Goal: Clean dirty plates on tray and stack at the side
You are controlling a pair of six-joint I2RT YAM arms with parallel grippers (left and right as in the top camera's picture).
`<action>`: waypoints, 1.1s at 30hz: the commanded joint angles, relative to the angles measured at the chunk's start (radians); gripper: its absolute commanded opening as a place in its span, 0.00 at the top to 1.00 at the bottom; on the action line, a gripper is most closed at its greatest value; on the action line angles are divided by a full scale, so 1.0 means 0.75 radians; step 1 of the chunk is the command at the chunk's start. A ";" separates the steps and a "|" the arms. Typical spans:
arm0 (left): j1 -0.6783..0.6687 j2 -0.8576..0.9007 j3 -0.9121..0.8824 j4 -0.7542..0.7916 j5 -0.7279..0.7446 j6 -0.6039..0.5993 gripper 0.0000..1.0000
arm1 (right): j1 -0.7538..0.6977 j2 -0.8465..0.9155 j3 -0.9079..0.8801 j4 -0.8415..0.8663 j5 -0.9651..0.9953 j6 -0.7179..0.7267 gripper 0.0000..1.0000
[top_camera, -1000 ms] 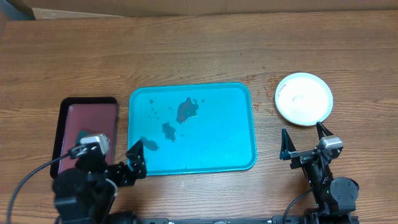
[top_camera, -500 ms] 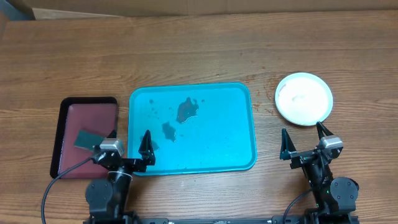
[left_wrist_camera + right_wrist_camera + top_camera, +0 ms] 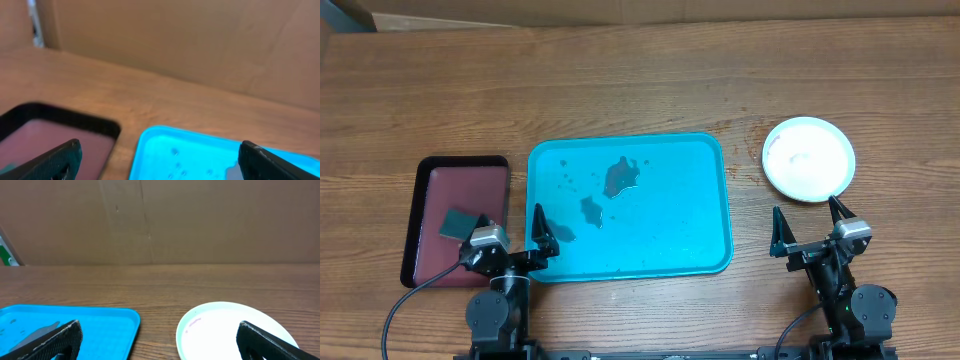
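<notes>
The blue tray (image 3: 705, 200) sits in the middle of the table (image 3: 640, 80) with no plates on it, only some brown spots (image 3: 620, 176). A white plate (image 3: 809, 158) lies off to the right side. I cannot tell if other plates are under it. The green sponge (image 3: 457, 222) rests on the dark red tray (image 3: 460, 180).

The left fingers (image 3: 57, 157) are spread wide and hold nothing. The right fingers (image 3: 55, 339) are spread wide and empty too.

The job looks about done. To finish well, the right fingers should stay clear of the plate so they don't bump it. A faint pink mark near its rim may need one more gentle wipe.
</notes>
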 commanded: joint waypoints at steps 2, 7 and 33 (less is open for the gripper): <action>-0.006 -0.017 -0.008 -0.008 -0.068 0.094 0.00 | -0.005 -0.013 -0.014 0.004 0.018 -0.005 0.00; -0.007 -0.017 -0.008 -0.012 -0.038 0.208 0.00 | -0.005 -0.013 -0.014 0.005 0.018 -0.005 0.00; -0.007 -0.016 -0.008 -0.009 -0.039 0.239 0.00 | -0.005 -0.013 -0.014 0.005 0.018 -0.005 0.00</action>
